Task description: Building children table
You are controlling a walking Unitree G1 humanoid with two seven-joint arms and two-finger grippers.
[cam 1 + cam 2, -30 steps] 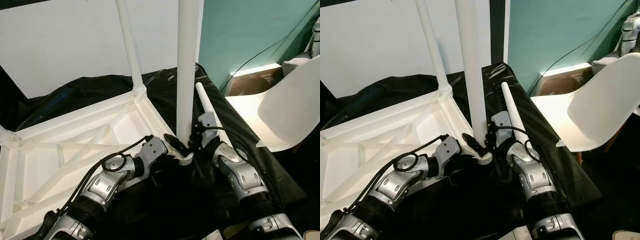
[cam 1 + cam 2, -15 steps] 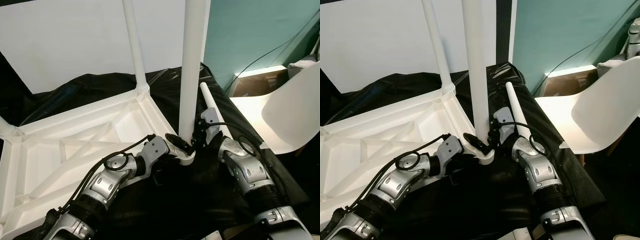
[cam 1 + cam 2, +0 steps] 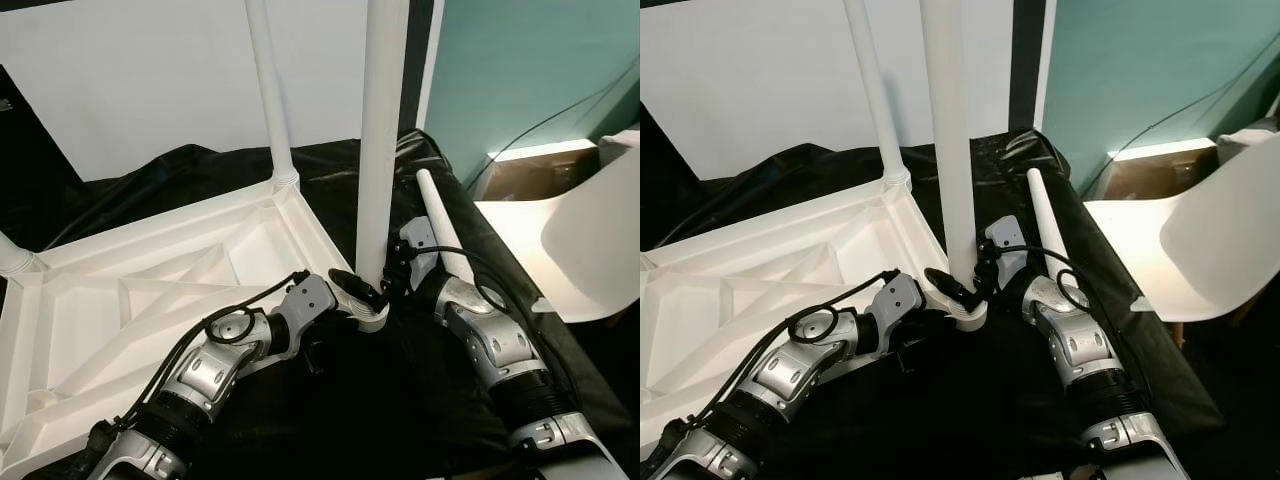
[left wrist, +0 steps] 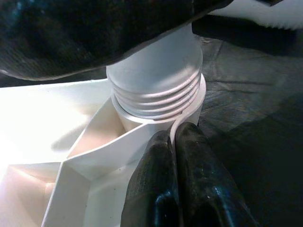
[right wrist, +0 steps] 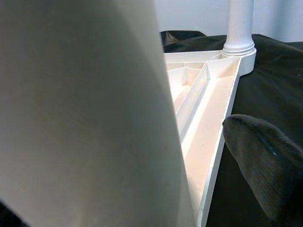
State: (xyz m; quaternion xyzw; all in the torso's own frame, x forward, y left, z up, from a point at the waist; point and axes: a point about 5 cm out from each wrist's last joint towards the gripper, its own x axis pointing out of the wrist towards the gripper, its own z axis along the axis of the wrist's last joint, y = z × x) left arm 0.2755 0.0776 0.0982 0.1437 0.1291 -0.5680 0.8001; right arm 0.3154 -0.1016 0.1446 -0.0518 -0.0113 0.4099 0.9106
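At the tabletop's (image 3: 150,290) near corner, left end effector (image 3: 350,290) pinched together, right end effector (image 3: 388,282) open around the leg (image 3: 380,140) (upright).

A white wall (image 3: 130,80) meets a teal wall (image 3: 530,70); a white chair (image 3: 1200,240) stands right, beside black sheeting (image 3: 420,390).

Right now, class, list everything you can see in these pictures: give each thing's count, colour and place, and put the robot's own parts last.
Table top: one, white, upside down on the black sheet, ribbed underside up.
Upright legs: two full ones, white, standing in the near and far right corner sockets; a third stub at the left edge.
Loose leg: one, white, lying on the sheet right of the table top.
Black sheet: one, under everything.
Chair: one, white, at right.
Cable: one, black, along the teal wall.
Left gripper: black, shut, at the near socket.
Right gripper: black, at the near leg's base.
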